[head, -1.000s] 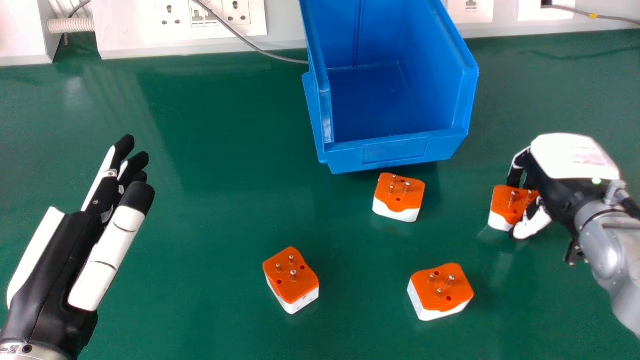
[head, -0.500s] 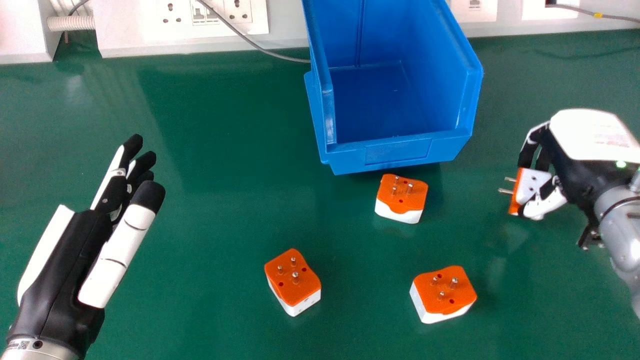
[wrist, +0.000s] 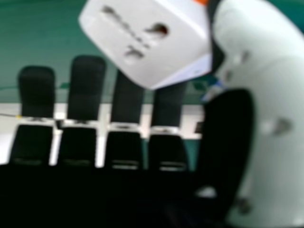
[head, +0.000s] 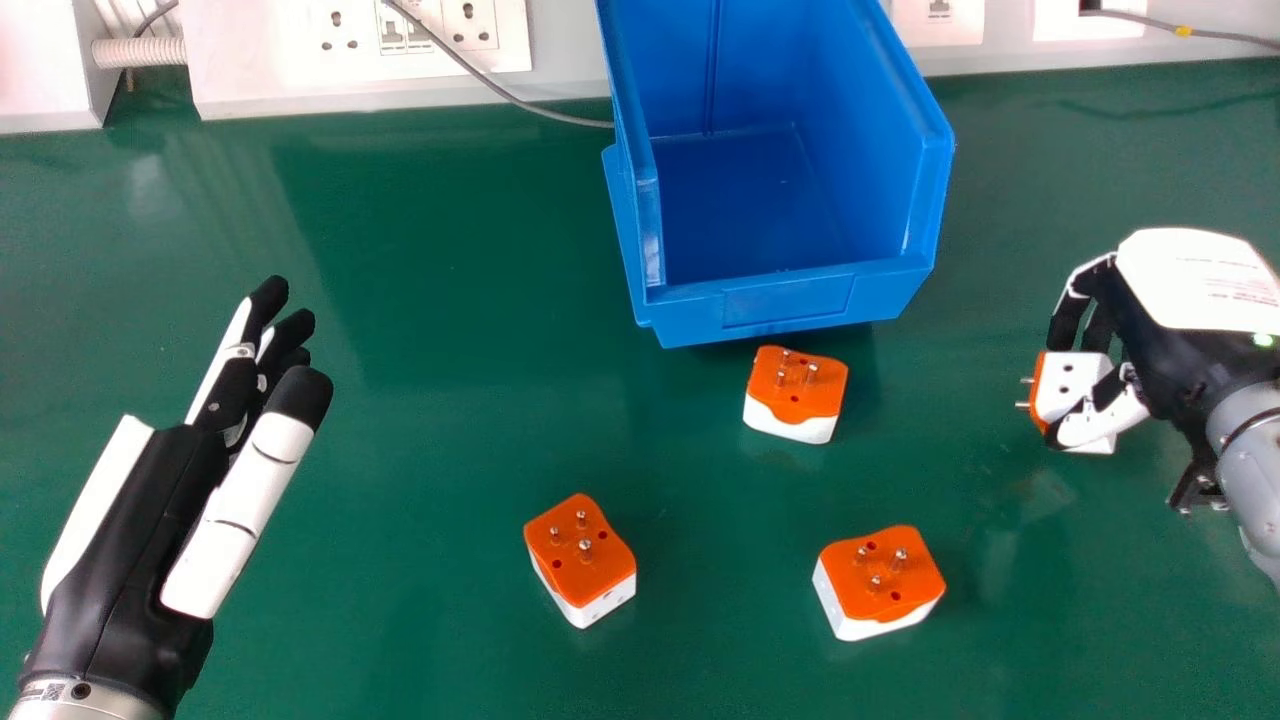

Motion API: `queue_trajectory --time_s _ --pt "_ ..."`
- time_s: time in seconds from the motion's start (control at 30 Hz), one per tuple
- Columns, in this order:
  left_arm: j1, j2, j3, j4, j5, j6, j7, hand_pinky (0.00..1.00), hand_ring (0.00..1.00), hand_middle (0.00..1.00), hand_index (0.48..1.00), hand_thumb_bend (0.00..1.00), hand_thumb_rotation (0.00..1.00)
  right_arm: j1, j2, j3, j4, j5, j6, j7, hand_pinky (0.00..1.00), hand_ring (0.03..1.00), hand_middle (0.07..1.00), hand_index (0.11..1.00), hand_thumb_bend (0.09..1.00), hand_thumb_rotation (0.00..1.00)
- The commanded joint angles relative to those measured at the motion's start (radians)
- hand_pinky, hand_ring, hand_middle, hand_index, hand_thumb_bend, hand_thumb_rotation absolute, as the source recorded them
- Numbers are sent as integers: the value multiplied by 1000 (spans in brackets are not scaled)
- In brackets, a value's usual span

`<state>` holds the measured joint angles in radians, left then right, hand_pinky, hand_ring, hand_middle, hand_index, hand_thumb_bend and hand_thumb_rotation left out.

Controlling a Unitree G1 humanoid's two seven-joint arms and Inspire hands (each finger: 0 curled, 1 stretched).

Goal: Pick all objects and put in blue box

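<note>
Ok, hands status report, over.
Right hand curled round orange-and-white plastic plug adaptor, right of blue plastic box. Left hand open, empty. Possible obstacle: another such adaptor before box front.

4 orange/wht plug adptrs [head: 579,552] — plus 1 blue box [head: 790,303].

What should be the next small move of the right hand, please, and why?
Probably the right hand should lift slightly and move left toward the blue box, because it holds an orange-and-white adapter between thumb and fingers, still outside the box, on its right side.
</note>
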<state>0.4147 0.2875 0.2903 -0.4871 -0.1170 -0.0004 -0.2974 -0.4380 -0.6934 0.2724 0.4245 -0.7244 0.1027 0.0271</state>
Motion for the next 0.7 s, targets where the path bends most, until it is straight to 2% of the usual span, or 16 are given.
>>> queue_trajectory --time_s 0.0,0.33,0.53,0.67 --pt "2 1 0 -13 8 -24 7 942 977 982 1000 686 953 -13 -17 -8 -20 -17 2 -5 344 413 516 526 493 0" --pt "-4 5 -3 -12 11 -20 6 941 977 982 1000 675 955 -15 -13 -14 -31 -15 11 2 343 416 523 523 493 0" --pt "-6 6 -4 -3 11 -27 5 941 977 982 1000 671 955 -1 -15 -27 -81 -3 18 9 344 416 524 524 493 0" --pt "-5 7 -6 -7 14 -25 5 941 977 982 1000 670 956 19 -25 -41 -129 5 12 21 344 417 525 523 493 0"
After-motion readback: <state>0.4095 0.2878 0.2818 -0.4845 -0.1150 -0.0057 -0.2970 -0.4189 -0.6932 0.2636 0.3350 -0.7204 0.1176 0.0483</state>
